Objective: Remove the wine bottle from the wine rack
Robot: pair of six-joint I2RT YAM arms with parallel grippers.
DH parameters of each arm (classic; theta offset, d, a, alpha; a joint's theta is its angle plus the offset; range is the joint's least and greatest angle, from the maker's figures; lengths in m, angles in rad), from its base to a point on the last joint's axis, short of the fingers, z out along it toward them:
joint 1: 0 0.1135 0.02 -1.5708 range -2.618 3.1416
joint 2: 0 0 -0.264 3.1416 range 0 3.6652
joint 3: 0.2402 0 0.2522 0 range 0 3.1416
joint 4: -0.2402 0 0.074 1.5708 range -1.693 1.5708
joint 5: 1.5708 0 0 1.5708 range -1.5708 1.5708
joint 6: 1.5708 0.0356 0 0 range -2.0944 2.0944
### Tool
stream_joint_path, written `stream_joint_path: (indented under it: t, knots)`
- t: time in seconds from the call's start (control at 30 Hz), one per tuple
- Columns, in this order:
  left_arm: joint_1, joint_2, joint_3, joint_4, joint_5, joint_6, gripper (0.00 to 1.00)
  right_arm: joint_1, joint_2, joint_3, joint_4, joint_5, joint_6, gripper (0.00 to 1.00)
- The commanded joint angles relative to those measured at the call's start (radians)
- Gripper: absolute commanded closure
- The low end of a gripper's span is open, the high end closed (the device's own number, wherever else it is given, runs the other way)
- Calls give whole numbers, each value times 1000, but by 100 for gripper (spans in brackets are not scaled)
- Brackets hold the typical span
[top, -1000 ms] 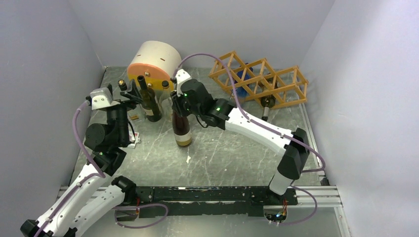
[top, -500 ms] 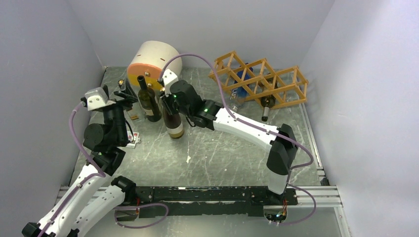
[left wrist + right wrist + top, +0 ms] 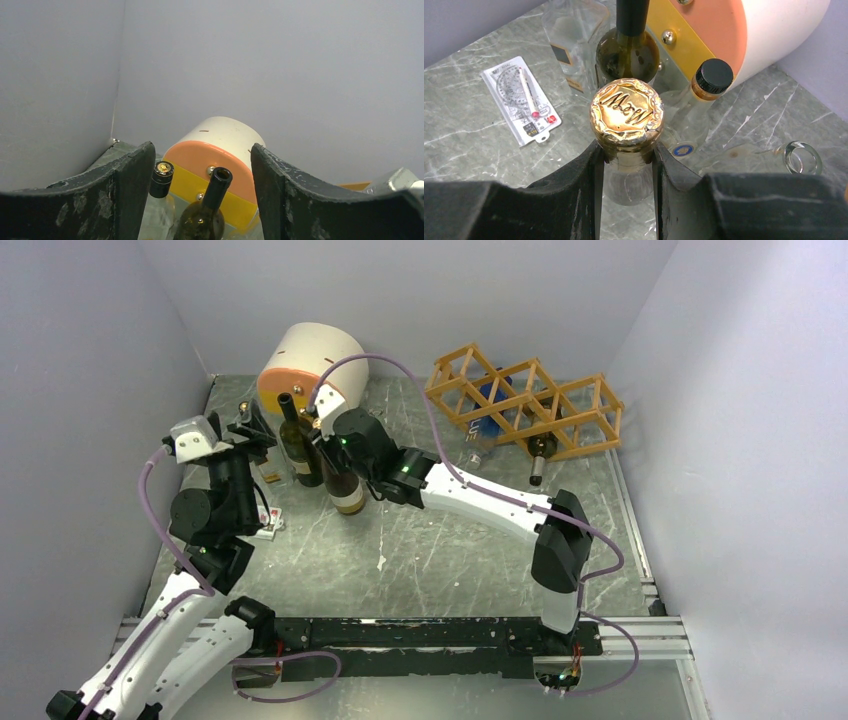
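The wine rack (image 3: 527,400) stands at the back right, with a dark bottle (image 3: 540,452) still in a lower cell. My right gripper (image 3: 335,452) is shut on the neck of a wine bottle (image 3: 349,496) with a gold foil cap (image 3: 626,112). It holds the bottle upright at the table's left-centre, far from the rack. In the right wrist view the fingers (image 3: 589,175) press both sides of the neck. My left gripper (image 3: 254,430) is open and empty, and its jaws frame a dark green open bottle (image 3: 215,200).
A cream and orange cylinder (image 3: 310,365) lies at the back left. The dark green bottle (image 3: 300,445), a clear black-capped bottle (image 3: 711,77) and another clear bottle (image 3: 574,30) stand close to the held bottle. A card (image 3: 524,97) lies on the table. A glass (image 3: 804,157) lies near the rack.
My right gripper has carried the gold-capped bottle left and slightly back, close beside the dark green bottle. The left arm has barely moved.
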Motion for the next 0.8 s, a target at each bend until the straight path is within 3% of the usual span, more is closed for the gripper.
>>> stream_joint_path:
  t: [0.0, 0.43, 0.77]
  knots:
    - [14, 4, -7, 12, 2, -21, 27, 5, -59, 42, 280, 49, -19, 100]
    - [17, 22, -1, -6, 16, -49, 30, 6, -143, -136, 383, 88, 69, 100]
    - [18, 35, 6, -14, 28, -43, 31, 9, -195, -193, 353, 85, 66, 52]
